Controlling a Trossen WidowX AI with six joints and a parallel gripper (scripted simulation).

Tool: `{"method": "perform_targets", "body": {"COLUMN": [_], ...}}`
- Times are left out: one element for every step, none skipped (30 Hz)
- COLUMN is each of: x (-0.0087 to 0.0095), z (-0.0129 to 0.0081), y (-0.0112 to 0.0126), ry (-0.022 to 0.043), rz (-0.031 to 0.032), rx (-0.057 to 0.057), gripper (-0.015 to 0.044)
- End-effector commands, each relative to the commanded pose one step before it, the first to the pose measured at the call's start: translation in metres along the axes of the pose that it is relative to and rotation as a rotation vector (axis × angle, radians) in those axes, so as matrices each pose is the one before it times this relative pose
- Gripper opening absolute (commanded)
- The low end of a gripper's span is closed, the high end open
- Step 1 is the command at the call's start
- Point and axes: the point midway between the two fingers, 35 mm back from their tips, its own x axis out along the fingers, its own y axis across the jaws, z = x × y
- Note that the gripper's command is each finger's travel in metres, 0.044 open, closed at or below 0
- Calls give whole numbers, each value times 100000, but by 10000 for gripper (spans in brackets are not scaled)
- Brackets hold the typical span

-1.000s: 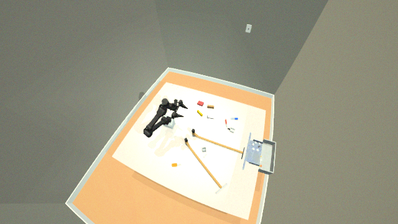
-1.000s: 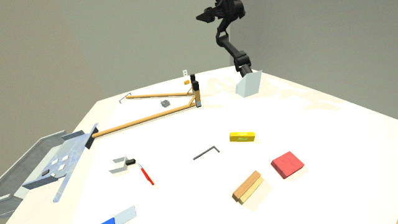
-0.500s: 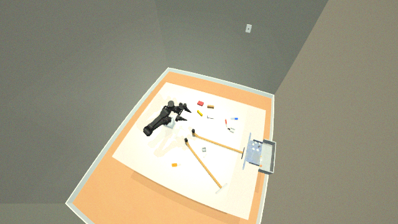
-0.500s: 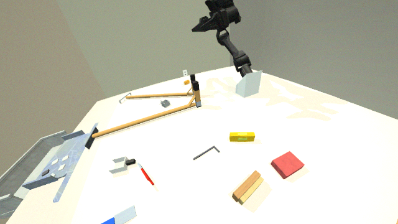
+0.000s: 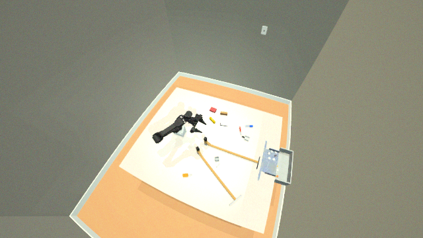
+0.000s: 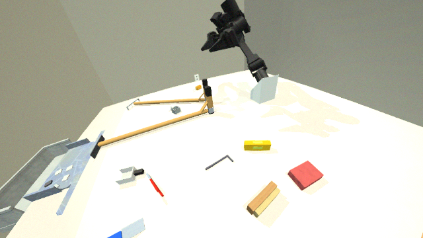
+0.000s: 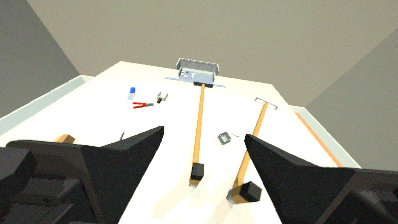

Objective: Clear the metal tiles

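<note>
The long scraper point(image 6: 152, 126) is lying flat on the white table point(image 6: 330, 158), its dark blade touching the steel bench plate's point(image 6: 71, 165) near edge. The gripper point(image 6: 207, 42) is hanging high in the air, wide open and holding nothing, well apart from the scraper's upright handle point(image 6: 208, 97). A second long stick point(image 6: 165, 101) is lying just beside that handle. Small tiles point(image 6: 63, 174) are sitting on the plate, with the catch box point(image 6: 23, 178) behind it.

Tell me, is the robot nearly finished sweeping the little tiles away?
Not yet. Nothing looks done: pale tiles still sit on the bench plate. The claw hangs open and empty above the table, and the long scraper lies untouched. Grabbing it, pushing tiles into the catch box, then laying it down remain.
</note>
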Motion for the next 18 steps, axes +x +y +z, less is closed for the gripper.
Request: {"method": "perform_targets", "body": {"x": [1442,310,309,308,308,307,307,306,305,304,304,303,302,301,300,299,298,297], "z": [-1666,-340,-341,-342,-343,-344,-345,-346,-347,-347,-348,-349,-350,-350,-351,-352,-352,-353], "y": [224,-7,-9,-11,-12,-14,-16,-18,-20,-22,-24,-26,-28,-29,-31,-33,-35,-37], "ry": [5839,1255,1263,1271,1279,1286,1294,1302,1309,1317,1324,1331,1338,1345,1352,1359,1366,1373], "rz": [362,-28,-25,-21,-18,-15,-11,-8,-5,-1,2,5,9,12,15,18,21,24], "rx": [-279,67,77,88,98,109,120,130,141,152,163,174,184,195,206,217,228,239], "gripper": [440,440,440,440,440,440,440,440,440,440,440,440,440,440,440,440,440,440]}}
